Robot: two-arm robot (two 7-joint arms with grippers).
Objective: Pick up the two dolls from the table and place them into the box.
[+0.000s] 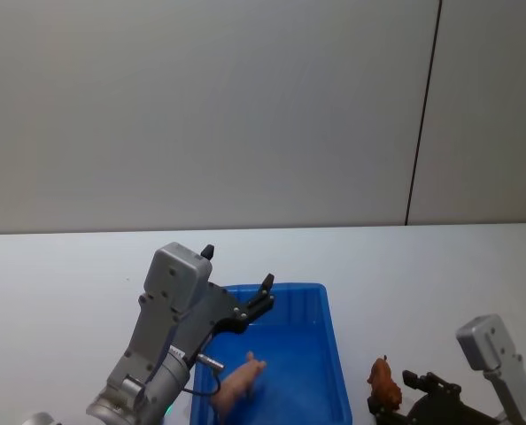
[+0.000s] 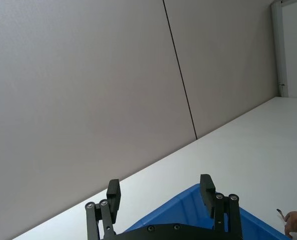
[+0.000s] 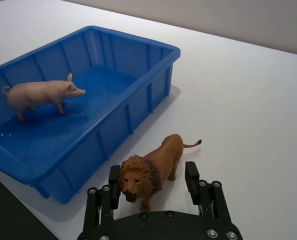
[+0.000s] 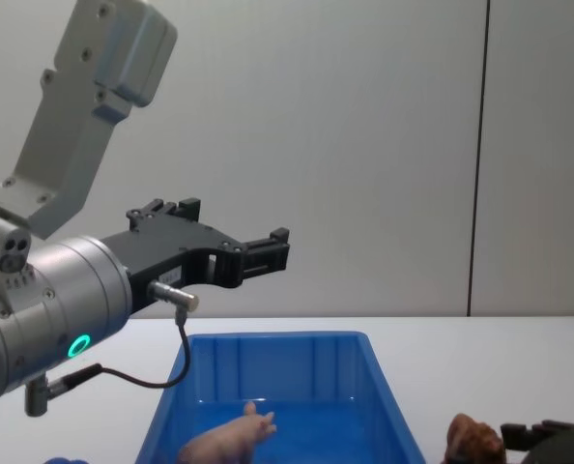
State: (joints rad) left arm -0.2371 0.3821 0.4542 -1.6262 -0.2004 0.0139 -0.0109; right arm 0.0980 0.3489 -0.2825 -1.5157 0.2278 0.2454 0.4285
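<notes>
The pale pink pig doll (image 1: 238, 385) (image 3: 38, 94) stands on the floor of the blue box (image 1: 281, 289) (image 3: 133, 42). The reddish-brown lion doll (image 1: 383, 381) (image 3: 151, 167) stands on the white table (image 1: 440, 274), just right of the box. My right gripper (image 3: 152, 170) is low on the table, open, with one finger on each side of the lion's head. My left gripper (image 1: 237, 266) (image 4: 234, 220) hangs open and empty, raised above the box's left part and pointing toward the far wall.
A grey wall with a dark vertical seam (image 1: 422, 115) rises behind the table. Bare tabletop extends beyond the box and to its right. The edge of a small blue object (image 4: 60, 460) shows at the chest view's bottom left.
</notes>
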